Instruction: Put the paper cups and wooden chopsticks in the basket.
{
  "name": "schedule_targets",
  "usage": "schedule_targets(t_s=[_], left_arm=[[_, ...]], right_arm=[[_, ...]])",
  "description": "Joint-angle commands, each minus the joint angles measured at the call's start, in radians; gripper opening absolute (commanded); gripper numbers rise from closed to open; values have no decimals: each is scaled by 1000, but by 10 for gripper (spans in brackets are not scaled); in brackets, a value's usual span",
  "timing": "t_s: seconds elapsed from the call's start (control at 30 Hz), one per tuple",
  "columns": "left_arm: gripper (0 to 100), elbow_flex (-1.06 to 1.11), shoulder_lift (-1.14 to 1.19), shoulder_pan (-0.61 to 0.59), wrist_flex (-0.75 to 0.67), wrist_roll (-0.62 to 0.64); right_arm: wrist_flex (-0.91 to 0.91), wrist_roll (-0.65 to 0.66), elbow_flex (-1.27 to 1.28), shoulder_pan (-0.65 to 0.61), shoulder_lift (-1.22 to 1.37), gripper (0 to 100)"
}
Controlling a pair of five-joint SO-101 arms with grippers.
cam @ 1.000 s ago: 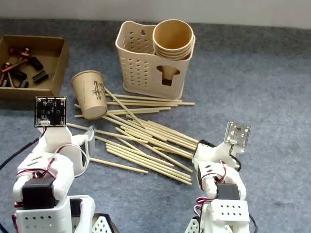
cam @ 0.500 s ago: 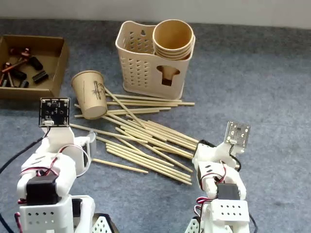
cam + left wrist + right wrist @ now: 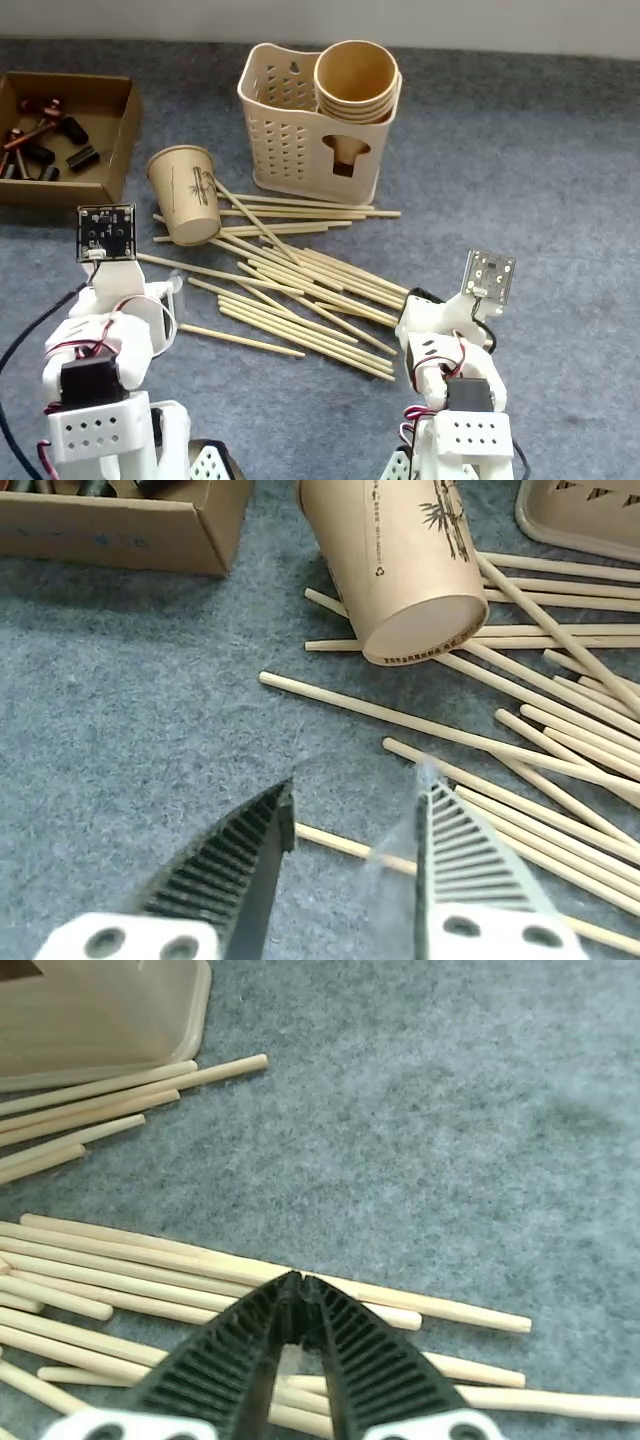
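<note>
A paper cup point(image 3: 185, 193) lies on its side on the grey carpet, also seen close up as the cup point(image 3: 405, 565) in the left wrist view. Several wooden chopsticks point(image 3: 300, 285) are scattered between the arms. The beige basket point(image 3: 290, 125) at the back holds a stack of paper cups point(image 3: 357, 80). My left gripper point(image 3: 355, 805) is open just short of the fallen cup, over chopsticks point(image 3: 480, 750). My right gripper point(image 3: 298, 1285) is shut and empty above other chopsticks point(image 3: 200, 1280), near the pile's right end.
A cardboard box point(image 3: 112, 150) with small dark parts sits at the back left, its wall point(image 3: 110, 535) close to the fallen cup. Bare carpet point(image 3: 540, 200) stretches to the right of the basket.
The left arm has shifted slightly left and its gripper has come down a little. The right arm, cup, chopsticks and basket have not moved.
</note>
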Motion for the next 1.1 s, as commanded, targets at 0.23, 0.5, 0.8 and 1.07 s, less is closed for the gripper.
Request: schedule_targets(t_s=[0.23,0.5,0.8,1.07], left_arm=[[257,-5,2,-7,-9,-9],[258,-4,2,-7,-9,-9],[260,-56,31,19,9,-48],[288,-355,371,21,103,-44]], right_arm=[[-22,-5,111,7,-2,5],[-22,-5,111,7,-2,5],[-22,-5,111,7,-2,5],[-22,-5,111,7,-2,5]])
